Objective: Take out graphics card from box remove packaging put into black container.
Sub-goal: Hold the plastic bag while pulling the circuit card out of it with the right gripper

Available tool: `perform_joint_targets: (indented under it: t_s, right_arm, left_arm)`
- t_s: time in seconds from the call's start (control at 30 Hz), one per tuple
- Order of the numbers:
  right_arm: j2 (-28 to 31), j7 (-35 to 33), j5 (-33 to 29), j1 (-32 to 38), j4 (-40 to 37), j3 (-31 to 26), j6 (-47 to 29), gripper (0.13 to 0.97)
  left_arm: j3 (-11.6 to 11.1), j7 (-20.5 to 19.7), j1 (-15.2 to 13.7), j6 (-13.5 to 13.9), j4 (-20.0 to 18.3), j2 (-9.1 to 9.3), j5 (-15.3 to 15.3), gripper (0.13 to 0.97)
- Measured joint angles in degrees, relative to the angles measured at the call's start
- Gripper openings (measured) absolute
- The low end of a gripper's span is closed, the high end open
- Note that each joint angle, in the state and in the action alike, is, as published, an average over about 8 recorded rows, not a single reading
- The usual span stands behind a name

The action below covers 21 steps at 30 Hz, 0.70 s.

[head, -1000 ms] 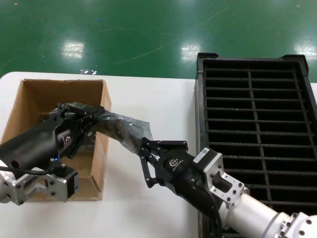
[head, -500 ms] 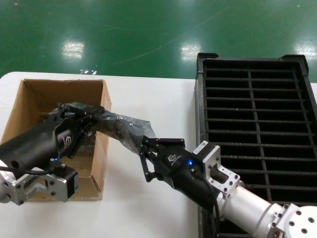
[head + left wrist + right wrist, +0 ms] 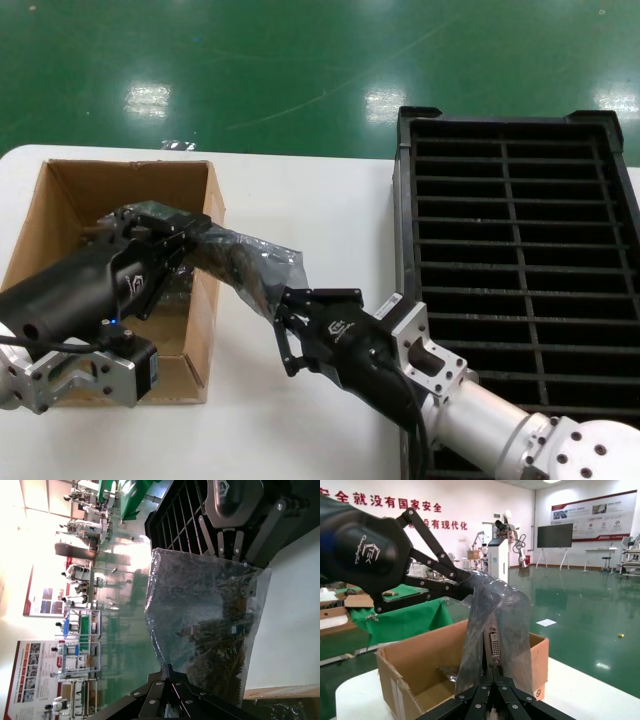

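Fingers of the right gripper (image 3: pixel 284 322) pinch the lower end of the packaging (image 3: pixel 250 262), the graphics card (image 3: pixel 494 647) inside it. Held aloft over the bench (image 3: pixel 310 210), its other end is clamped by the left gripper (image 3: pixel 185 232) above the box (image 3: pixel 60 190). Farther right lies the black container (image 3: pixel 520 260).

graphics card (image 3: pixel 493 647) veiled by packaging (image 3: pixel 255 262), black container (image 3: pixel 610 250) cut off
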Motion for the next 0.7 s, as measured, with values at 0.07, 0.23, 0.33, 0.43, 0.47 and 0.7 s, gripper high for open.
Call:
perform_joint_targets:
  t_s: [0.07,0.23,0.33,0.43,0.47,0.7]
  right_arm:
    - [-0.64,0.37,-1.43,-0.26,-0.40,0.63,-0.35,0.143]
    - [-1.93,1.12,-4.43,-1.02,-0.84,2.67,-1.40,0.156]
    - [-2.57,1.58,-5.92,-1.46,-0.92,4.07,-2.16,0.191]
    - [-3.21,2.10,-7.23,-1.84,-0.98,5.41,-2.96,0.225]
    - [-3.46,2.29,-7.62,-1.95,-1.02,5.84,-3.23,0.236]
    - [-5.89,3.03,-9.59,-2.47,-2.11,8.67,-5.47,0.264]
  left_arm:
    - [0.00,0.00,0.00,0.00,0.00,0.00,0.00,0.139]
    - [0.00,0.00,0.00,0.00,0.00,0.00,0.00,0.139]
    - [0.00,0.00,0.00,0.00,0.00,0.00,0.00,0.139]
    - [0.00,0.00,0.00,0.00,0.00,0.00,0.00,0.139]
    - [0.00,0.00,0.00,0.00,0.00,0.00,0.00,0.139]
    - [0.00,0.00,0.00,0.00,0.00,0.00,0.00,0.139]
